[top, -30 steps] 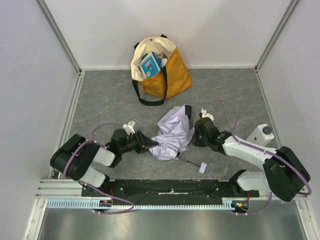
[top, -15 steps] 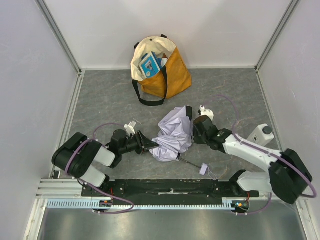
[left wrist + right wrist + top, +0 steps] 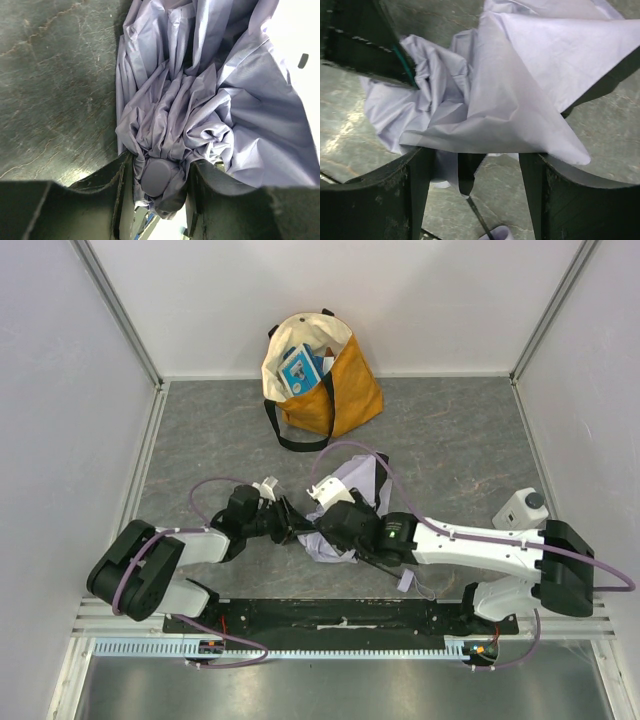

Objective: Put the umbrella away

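The umbrella [image 3: 352,476] lies half collapsed on the grey floor, its pale lavender canopy crumpled between the two arms. My left gripper [image 3: 157,177] is shut on the bunched fabric around the round top cap [image 3: 156,176]; in the top view the left gripper [image 3: 292,527] meets the canopy's left end. My right gripper [image 3: 475,165] stands open low over the canopy [image 3: 530,60], fabric draped across its fingertips, nothing clamped. The slim black shaft [image 3: 479,215] and lavender handle end [image 3: 495,233] show between the right jaws. In the top view the right gripper [image 3: 325,530] covers the canopy's middle.
The mustard-and-cream tote bag [image 3: 325,375] stands open at the back wall, a blue item inside. A small white bottle-like object [image 3: 522,508] sits at the right wall. The handle end [image 3: 405,578] lies near the front rail [image 3: 330,612]. Walls close in on three sides.
The right arm has swung left from the umbrella's right side across the canopy, and its jaws have opened. The left gripper keeps its hold and has stayed in place.
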